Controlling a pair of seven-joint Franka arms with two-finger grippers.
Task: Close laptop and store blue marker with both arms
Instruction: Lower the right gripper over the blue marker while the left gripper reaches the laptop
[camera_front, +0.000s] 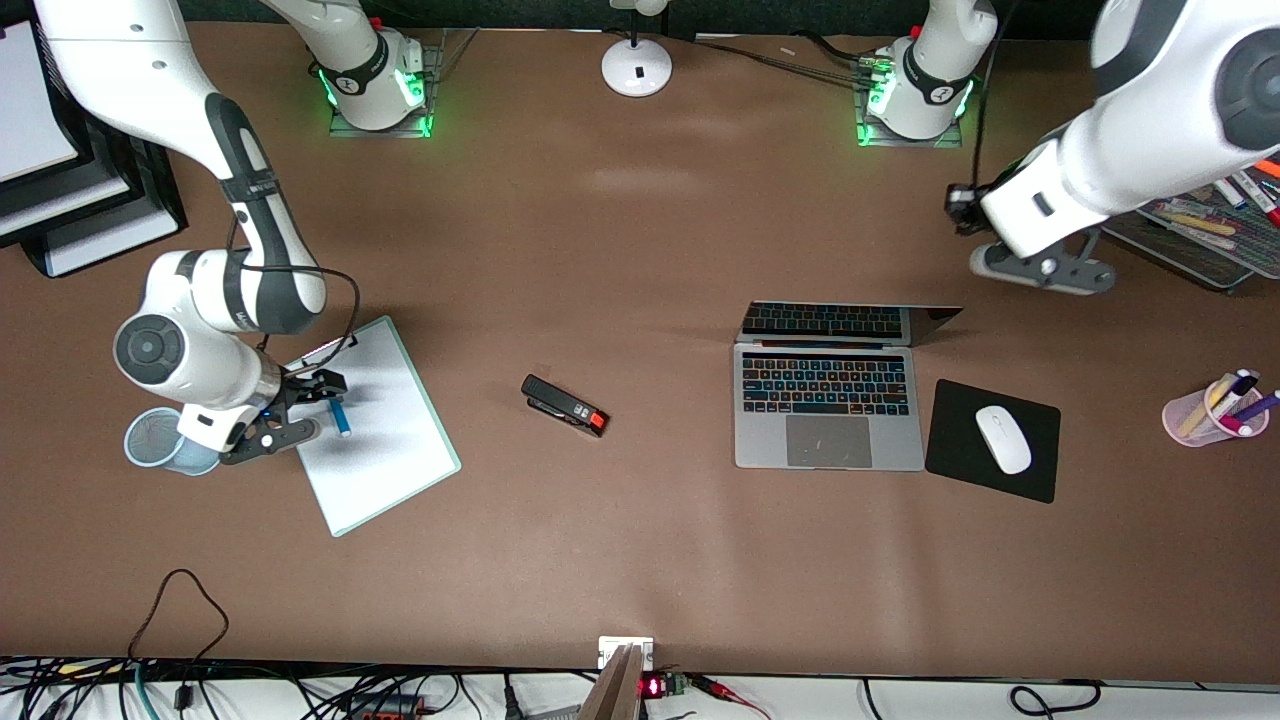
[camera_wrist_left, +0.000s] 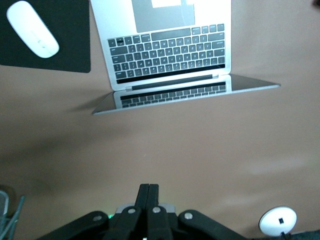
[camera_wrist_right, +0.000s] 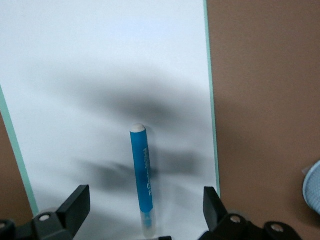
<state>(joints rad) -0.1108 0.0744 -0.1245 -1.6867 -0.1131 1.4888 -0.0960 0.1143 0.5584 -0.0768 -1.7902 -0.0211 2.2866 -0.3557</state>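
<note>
The laptop (camera_front: 828, 405) lies open on the table, its lid (camera_front: 845, 322) tilted back; the left wrist view (camera_wrist_left: 170, 50) shows its keyboard and screen. My left gripper (camera_front: 1045, 268) is shut and empty, fingers (camera_wrist_left: 149, 197) pressed together, over bare table between the laptop's lid and a mesh tray. The blue marker (camera_front: 341, 415) lies on a white board (camera_front: 385, 450) toward the right arm's end. My right gripper (camera_front: 315, 408) is open, low over the board. In the right wrist view the marker (camera_wrist_right: 142, 172) lies between its spread fingers (camera_wrist_right: 75, 202), untouched.
A blue mesh cup (camera_front: 150, 438) stands beside the right gripper. A black stapler (camera_front: 565, 405) lies mid-table. A white mouse (camera_front: 1003, 438) sits on a black pad (camera_front: 960, 455) beside the laptop. A pink pen cup (camera_front: 1210, 412), marker tray (camera_front: 1200, 240), paper trays (camera_front: 70, 215) and lamp base (camera_front: 637, 65) line the edges.
</note>
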